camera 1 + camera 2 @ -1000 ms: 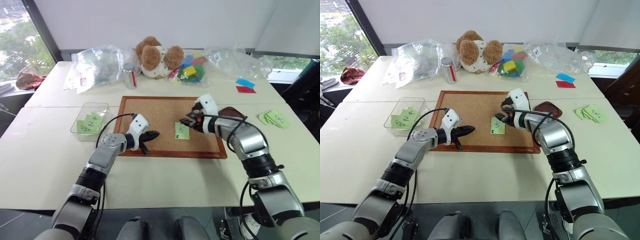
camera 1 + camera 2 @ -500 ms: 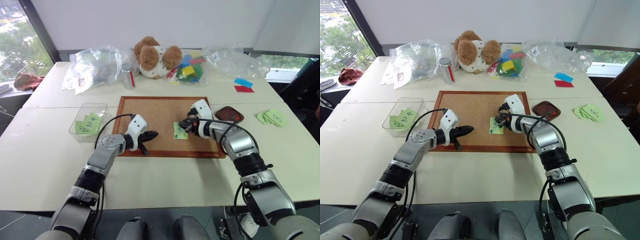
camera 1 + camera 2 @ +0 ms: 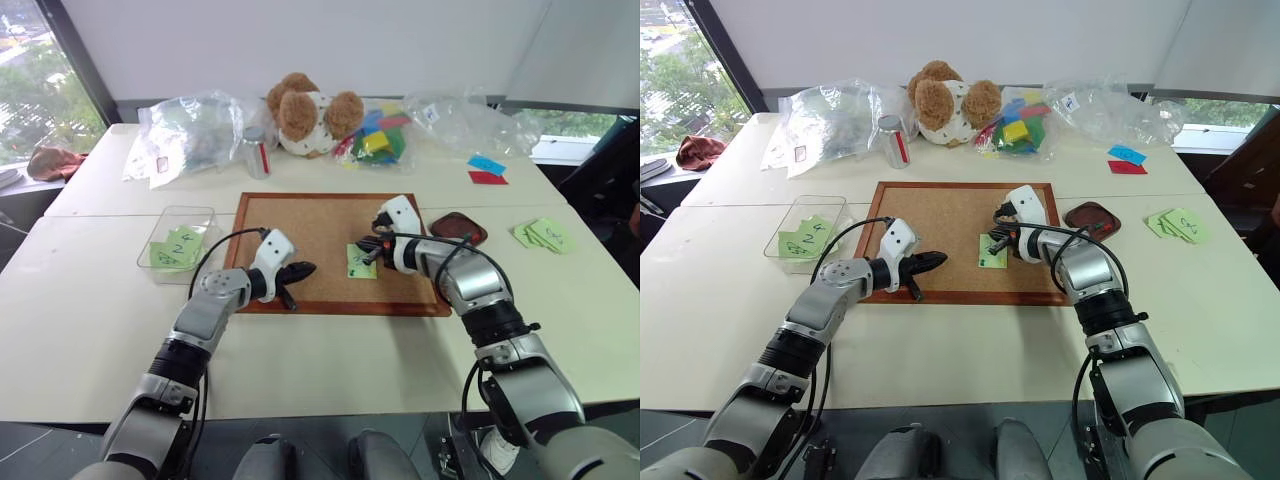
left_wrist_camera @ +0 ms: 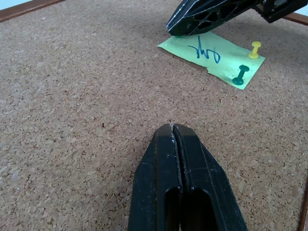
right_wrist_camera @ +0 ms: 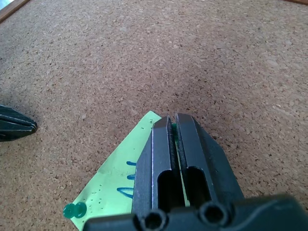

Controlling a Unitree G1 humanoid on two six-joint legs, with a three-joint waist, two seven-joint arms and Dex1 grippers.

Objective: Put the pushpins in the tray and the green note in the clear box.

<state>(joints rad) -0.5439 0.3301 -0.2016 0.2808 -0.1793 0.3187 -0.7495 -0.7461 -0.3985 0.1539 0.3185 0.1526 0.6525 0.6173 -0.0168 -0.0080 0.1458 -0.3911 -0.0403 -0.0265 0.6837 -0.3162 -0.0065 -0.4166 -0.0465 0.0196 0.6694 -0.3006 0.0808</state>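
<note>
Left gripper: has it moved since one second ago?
No. The left gripper still hovers over the near left part of the corkboard.

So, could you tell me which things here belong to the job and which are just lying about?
Job: corkboard, green note, pushpins, tray, clear box, right gripper.
Lying about: teddy bear, plastic bags, can, spare green notes.

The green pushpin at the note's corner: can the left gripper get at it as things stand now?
Probably yes. The left gripper, shut, faces the green pushpin across bare corkboard. The right gripper sits at the green note's far corner.
</note>
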